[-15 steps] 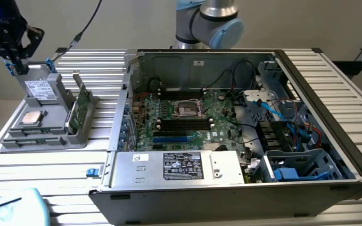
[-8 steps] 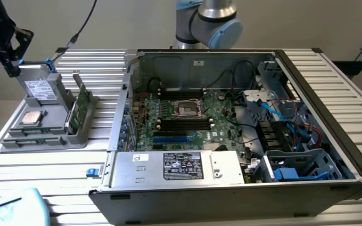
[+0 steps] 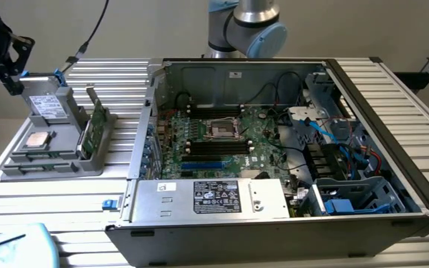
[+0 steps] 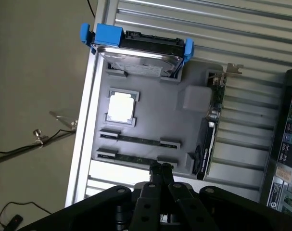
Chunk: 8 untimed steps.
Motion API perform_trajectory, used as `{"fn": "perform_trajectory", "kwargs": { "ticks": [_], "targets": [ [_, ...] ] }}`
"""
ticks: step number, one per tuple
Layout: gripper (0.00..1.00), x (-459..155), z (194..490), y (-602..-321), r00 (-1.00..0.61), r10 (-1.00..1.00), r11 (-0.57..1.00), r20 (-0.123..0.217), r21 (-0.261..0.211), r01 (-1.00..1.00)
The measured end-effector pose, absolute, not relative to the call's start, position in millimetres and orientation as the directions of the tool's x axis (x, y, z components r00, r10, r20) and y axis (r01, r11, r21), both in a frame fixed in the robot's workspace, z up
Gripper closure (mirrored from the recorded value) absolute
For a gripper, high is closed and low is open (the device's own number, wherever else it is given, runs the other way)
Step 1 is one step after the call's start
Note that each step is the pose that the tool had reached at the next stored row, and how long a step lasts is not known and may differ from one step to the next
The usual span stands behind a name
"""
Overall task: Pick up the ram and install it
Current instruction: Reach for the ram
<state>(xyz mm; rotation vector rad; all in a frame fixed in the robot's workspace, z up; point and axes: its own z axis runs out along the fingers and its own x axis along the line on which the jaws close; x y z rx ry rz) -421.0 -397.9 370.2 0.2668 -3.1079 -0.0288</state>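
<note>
in the tray, jaws partly hide the ram.

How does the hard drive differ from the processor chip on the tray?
The hard drive stands propped up at one end of the tray; the processor chip lies flat in a square recess. The hard drive is bigger and oblong with blue side rails; the chip is small, square and bare. Both show pale tops.

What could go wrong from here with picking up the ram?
The tool is shut above the tray; lowered like this, it would likely press on the ram rather than straddle it. A second ram lies close beside it, so an off grasp may bump it. The upright card beside them could get clipped.
</note>
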Motion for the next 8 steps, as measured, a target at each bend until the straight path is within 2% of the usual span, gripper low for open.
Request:
{"fn": "perform_trajectory", "kwargs": {
  "ticks": [8],
  "targets": [
    [0.89, -423.4, 366.1, -400.3, -0.989, -0.148, 0.989, 0.028, 0.022, -0.148]
  ]
}}
